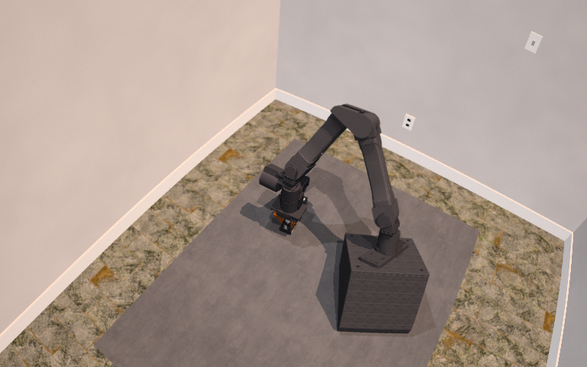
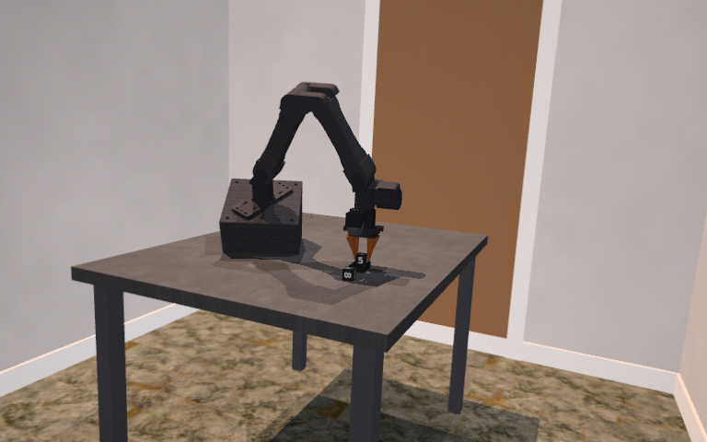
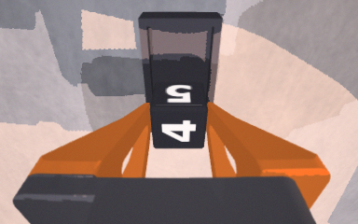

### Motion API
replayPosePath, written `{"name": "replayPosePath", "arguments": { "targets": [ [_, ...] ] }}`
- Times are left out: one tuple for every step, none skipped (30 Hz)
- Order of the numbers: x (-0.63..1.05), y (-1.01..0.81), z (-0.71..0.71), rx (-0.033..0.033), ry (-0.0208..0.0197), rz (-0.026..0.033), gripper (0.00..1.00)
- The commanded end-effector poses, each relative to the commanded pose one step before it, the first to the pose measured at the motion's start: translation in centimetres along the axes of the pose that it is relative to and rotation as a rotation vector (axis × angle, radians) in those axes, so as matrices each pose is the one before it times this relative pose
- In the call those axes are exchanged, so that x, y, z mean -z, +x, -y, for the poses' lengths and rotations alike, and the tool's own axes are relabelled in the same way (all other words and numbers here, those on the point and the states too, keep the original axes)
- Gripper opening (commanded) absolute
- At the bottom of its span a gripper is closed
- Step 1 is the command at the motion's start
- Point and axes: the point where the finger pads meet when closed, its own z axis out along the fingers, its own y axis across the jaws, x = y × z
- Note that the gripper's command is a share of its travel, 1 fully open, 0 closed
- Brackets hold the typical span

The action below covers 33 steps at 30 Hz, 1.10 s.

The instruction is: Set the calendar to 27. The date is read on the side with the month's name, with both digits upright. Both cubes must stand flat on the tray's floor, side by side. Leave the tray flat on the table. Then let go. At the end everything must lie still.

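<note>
A dark cube [image 2: 361, 259] [image 3: 179, 127] shows a 4 on top, turned sideways, and a 5 on the side towards the long bare part of the tray. It stands level at one end of the dark tray [image 2: 365, 267] [image 3: 180, 16]; its underside is hidden. My gripper [image 2: 362, 256] [image 3: 178, 111] points down with its orange fingers on either side of this cube, slightly open, close to its faces. A second cube [image 2: 348, 273] with an 8 on its side rests on the table beside the tray, outside it. The month's name is not visible.
The dark table [image 1: 224, 290] [image 2: 182, 276] carries the arm's box base [image 1: 381, 300] [image 2: 261, 238] well away from the tray. The second cube is out of the wrist view. Table edges lie beyond the tray in the exterior view.
</note>
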Motion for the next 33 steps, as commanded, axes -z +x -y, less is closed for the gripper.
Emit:
{"name": "replayPosePath", "arguments": {
  "targets": [
    [0.158, 0.018, -0.123, 0.00273, -0.00577, 0.00054, 0.37],
    [0.000, 0.000, 0.000, 0.00000, 0.00000, 0.00000, 0.41],
    [0.000, 0.000, 0.000, 0.00000, 0.00000, 0.00000, 0.41],
    [0.000, 0.000, 0.000, 0.00000, 0.00000, 0.00000, 0.41],
    [0.000, 0.000, 0.000, 0.00000, 0.00000, 0.00000, 0.45],
    [0.000, 0.000, 0.000, 0.00000, 0.00000, 0.00000, 0.45],
    [0.000, 0.000, 0.000, 0.00000, 0.00000, 0.00000, 0.45],
    [0.000, 0.000, 0.000, 0.00000, 0.00000, 0.00000, 0.45],
    [0.000, 0.000, 0.000, 0.00000, 0.00000, 0.00000, 0.45],
    [0.000, 0.000, 0.000, 0.00000, 0.00000, 0.00000, 0.45],
    [0.000, 0.000, 0.000, 0.00000, 0.00000, 0.00000, 0.45],
    [0.000, 0.000, 0.000, 0.00000, 0.00000, 0.00000, 0.45],
    [0.000, 0.000, 0.000, 0.00000, 0.00000, 0.00000, 0.45],
    [0.000, 0.000, 0.000, 0.00000, 0.00000, 0.00000, 0.45],
    [0.000, 0.000, 0.000, 0.00000, 0.00000, 0.00000, 0.45],
    [0.003, 0.000, 0.000, 0.00000, 0.00000, 0.00000, 0.45],
    [0.021, 0.000, 0.000, 0.00000, 0.00000, 0.00000, 0.45],
    [0.052, 0.000, -0.001, 0.00000, 0.00000, -0.00001, 0.45],
    [0.094, 0.000, -0.001, -0.00001, 0.00000, -0.00001, 0.45],
    [0.144, 0.000, -0.001, -0.00001, -0.00001, -0.00002, 0.45],
    [0.199, 0.000, 0.000, -0.00001, -0.00001, -0.00002, 0.45],
    [0.260, 0.000, -0.002, -0.00002, -0.00001, -0.00003, 0.45],
    [0.319, 0.000, -0.001, -0.00002, -0.00001, -0.00003, 0.45],
    [0.379, 0.000, -0.001, -0.00002, -0.00001, -0.00004, 0.45],
    [0.438, 0.000, -0.002, -0.00003, -0.00001, -0.00005, 0.45],
    [0.482, 0.000, -0.002, -0.00003, -0.00001, -0.00006, 0.45],
    [0.000, 0.000, 0.000, 0.00000, 0.00000, 0.00000, 0.45],
    [0.000, 0.000, 0.000, 0.00000, 0.00000, 0.00000, 0.45],
    [0.517, 0.001, -0.002, -0.00003, -0.00001, -0.00006, 0.45],
    [0.543, 0.001, -0.002, -0.00003, -0.00001, -0.00006, 0.45],
    [0.559, 0.001, -0.002, -0.00003, -0.00001, -0.00007, 0.45],
    [0.565, 0.001, -0.003, -0.00003, -0.00001, -0.00007, 0.45],
    [0.562, 0.001, -0.003, -0.00003, -0.00001, -0.00007, 0.45]
  ]
}}
